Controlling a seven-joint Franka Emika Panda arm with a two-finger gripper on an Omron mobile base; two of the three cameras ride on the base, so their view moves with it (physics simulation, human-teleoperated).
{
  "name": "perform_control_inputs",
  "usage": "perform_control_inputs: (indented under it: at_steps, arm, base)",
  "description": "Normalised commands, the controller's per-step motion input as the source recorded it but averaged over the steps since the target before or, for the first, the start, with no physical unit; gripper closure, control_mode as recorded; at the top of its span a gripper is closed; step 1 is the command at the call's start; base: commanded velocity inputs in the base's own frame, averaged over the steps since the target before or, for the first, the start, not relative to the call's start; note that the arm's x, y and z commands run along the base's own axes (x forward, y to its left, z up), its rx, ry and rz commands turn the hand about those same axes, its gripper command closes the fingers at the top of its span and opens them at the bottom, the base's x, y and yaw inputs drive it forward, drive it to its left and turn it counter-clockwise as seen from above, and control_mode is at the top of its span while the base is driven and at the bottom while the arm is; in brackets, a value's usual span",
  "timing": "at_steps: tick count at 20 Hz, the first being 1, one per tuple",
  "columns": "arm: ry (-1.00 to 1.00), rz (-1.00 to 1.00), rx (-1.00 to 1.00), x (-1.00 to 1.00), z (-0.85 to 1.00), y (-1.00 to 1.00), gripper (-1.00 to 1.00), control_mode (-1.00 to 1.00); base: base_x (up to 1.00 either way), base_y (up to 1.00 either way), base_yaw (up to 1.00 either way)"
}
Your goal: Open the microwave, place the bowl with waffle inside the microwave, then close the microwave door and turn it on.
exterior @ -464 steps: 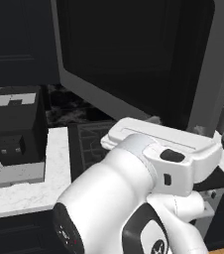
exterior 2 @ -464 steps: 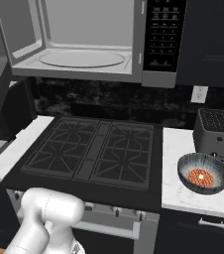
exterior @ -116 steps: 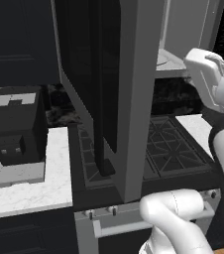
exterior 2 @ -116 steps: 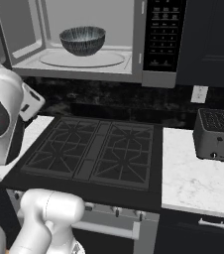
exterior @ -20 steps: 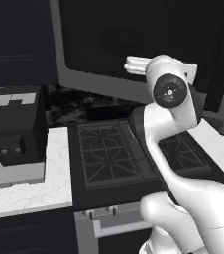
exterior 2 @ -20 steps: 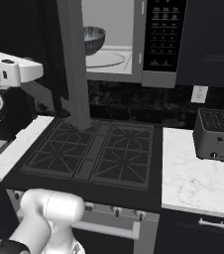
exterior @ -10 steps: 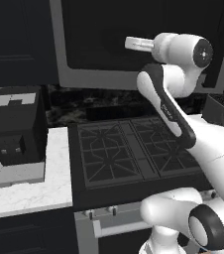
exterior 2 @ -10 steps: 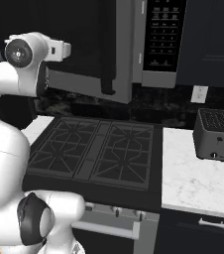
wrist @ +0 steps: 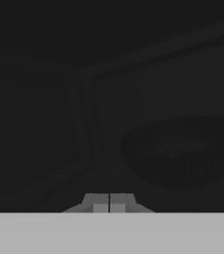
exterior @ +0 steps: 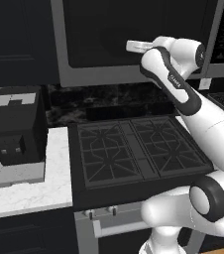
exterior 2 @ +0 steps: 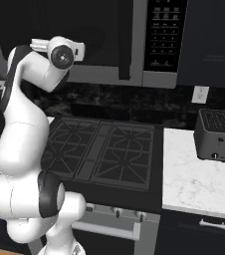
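The microwave (exterior 2: 154, 74) hangs above the stove, its black keypad strip (exterior 2: 165, 35) on the right. The microwave door (exterior: 94, 34) lies flush with the frame, and its black bar handle (exterior 2: 126, 45) stands beside the keypad. My gripper (exterior: 130, 45) is raised against the door's dark glass, and the hand view shows its fingertips (wrist: 109, 206) shut together with nothing between them. Through the glass the bowl with waffle (wrist: 183, 151) shows only as a dim round shape inside; the waffle itself cannot be made out.
A black gas stove (exterior: 134, 149) lies below the microwave. A black coffee machine (exterior: 15, 126) stands on the white counter (exterior: 29, 193) to its left, and a grey toaster (exterior 2: 214, 134) on the counter (exterior 2: 199, 184) to its right. My arm reaches up over the stove.
The microwave door has swung from half open to flush with the frame. My hand followed it inward against the glass, fingers staying shut.
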Motion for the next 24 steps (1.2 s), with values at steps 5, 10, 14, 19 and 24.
perform_control_inputs:
  at_steps: [5,10,14,19,24]
  arm:
    - [0.1,0.0,0.0,1.0,-0.02,0.1,1.0,-1.0]
    - [0.15,-0.07,0.0,0.84,0.0,0.14,1.0,-1.0]
    - [0.06,-0.16,0.0,-0.07,0.01,-0.11,1.0,-1.0]
    - [-0.03,-0.1,0.04,-0.94,0.04,-0.64,1.0,-1.0]
    - [-0.11,-0.01,0.18,-1.0,0.23,-0.67,1.0,-1.0]
  base:
    - [0.0,0.0,0.0]
    - [0.0,0.0,0.0]
    - [0.0,0.0,0.0]
    - [0.0,0.0,0.0]
    - [0.0,0.0,0.0]
